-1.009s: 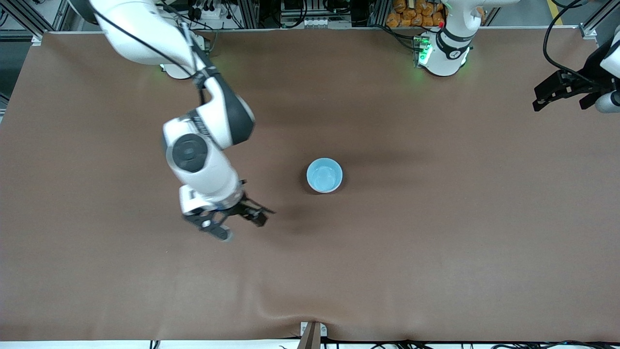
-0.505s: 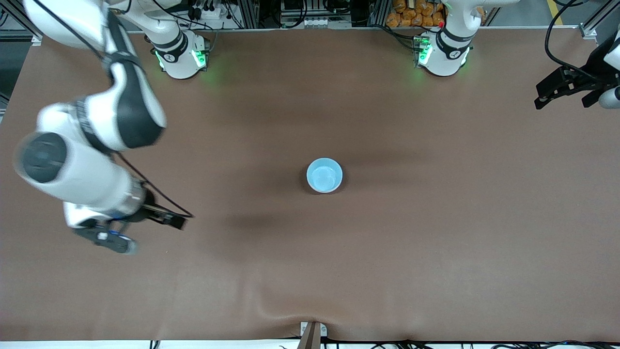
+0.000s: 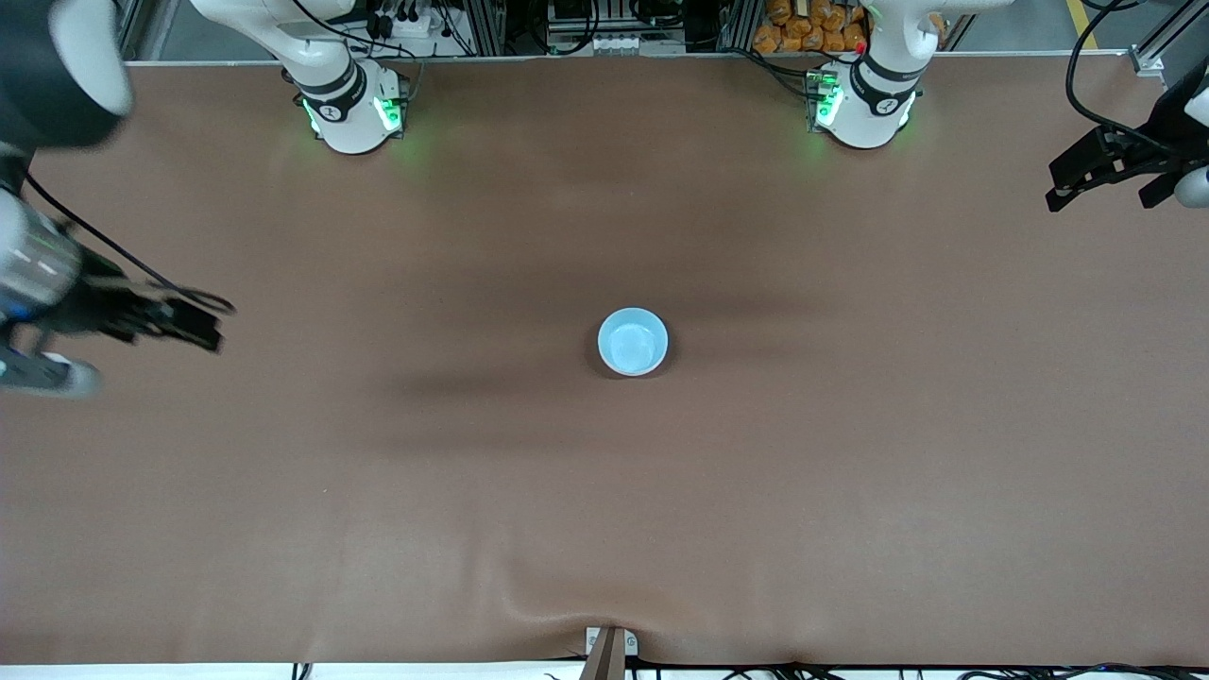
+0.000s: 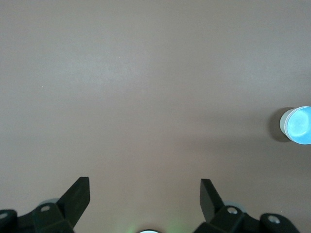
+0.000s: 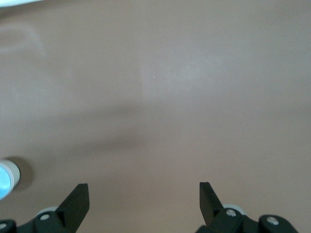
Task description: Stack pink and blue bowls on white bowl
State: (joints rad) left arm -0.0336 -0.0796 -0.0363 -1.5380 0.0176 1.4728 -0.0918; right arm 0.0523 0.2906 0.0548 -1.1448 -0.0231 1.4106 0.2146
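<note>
A light blue bowl (image 3: 633, 341) stands upright at the middle of the table, and only its blue inside shows from above. It also shows in the left wrist view (image 4: 299, 125), with a pale wall under the blue rim, and in the right wrist view (image 5: 4, 179). No separate pink or white bowl is in view. My right gripper (image 3: 212, 323) is open and empty, up over the right arm's end of the table (image 5: 144, 191). My left gripper (image 3: 1056, 187) is open and empty, over the left arm's end (image 4: 145, 187).
The brown table cover (image 3: 604, 491) has a raised fold at the edge nearest the front camera, by a small bracket (image 3: 609, 647). The two arm bases (image 3: 349, 104) (image 3: 864, 99) stand along the edge farthest from that camera.
My right arm has swung away from beside the blue bowl to the right arm's end of the table, gripper open throughout. The left gripper has hardly moved. The bowl has not moved.
</note>
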